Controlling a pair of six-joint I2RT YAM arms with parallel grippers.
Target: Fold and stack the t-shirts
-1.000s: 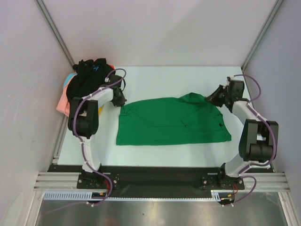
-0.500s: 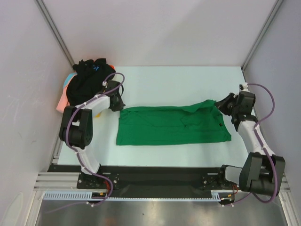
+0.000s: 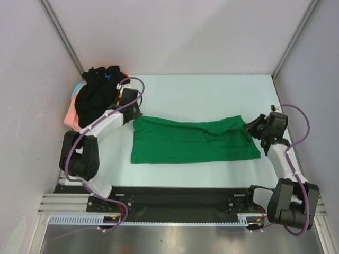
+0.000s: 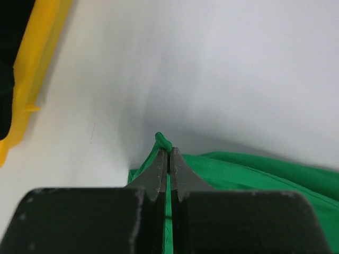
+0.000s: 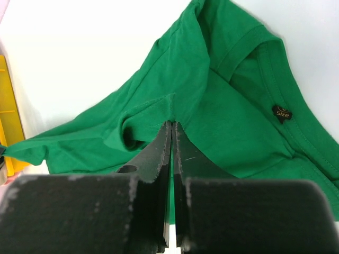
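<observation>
With its far edge held up off the white table (image 3: 212, 90) by both grippers, the green t-shirt (image 3: 193, 143) is doubled over into a wide band. Its near edge runs straight from left to right.

Right side: the right gripper (image 3: 248, 125) sits at the shirt's far right corner. In the right wrist view its jaws are clenched tight on a hemmed edge of the green cloth, with no gap between the fingers (image 5: 159, 153). Cloth bunches into a small fold just left of the tips. A small black size label (image 5: 282, 112) shows inside the collar, to the right of the grip.

Left side: the left gripper (image 3: 135, 115) sits at the shirt's far left corner. In the left wrist view the jaws are pressed together, pinching the green cloth. A small nub of fabric pokes out just beyond the tips. A yellow strip (image 4: 32, 79) lies off to the left on the table, and its kind cannot be told.

Far left corner of the table: a heap of shirts, close to the green one. A black t-shirt (image 3: 95, 92) lies on top, crumpled, with a small blue mark (image 3: 107, 77) near its far edge. A pink-orange t-shirt (image 3: 70, 116) sticks out beneath it on the left. A bit of light blue cloth (image 3: 78, 88) shows at the heap's far left.
</observation>
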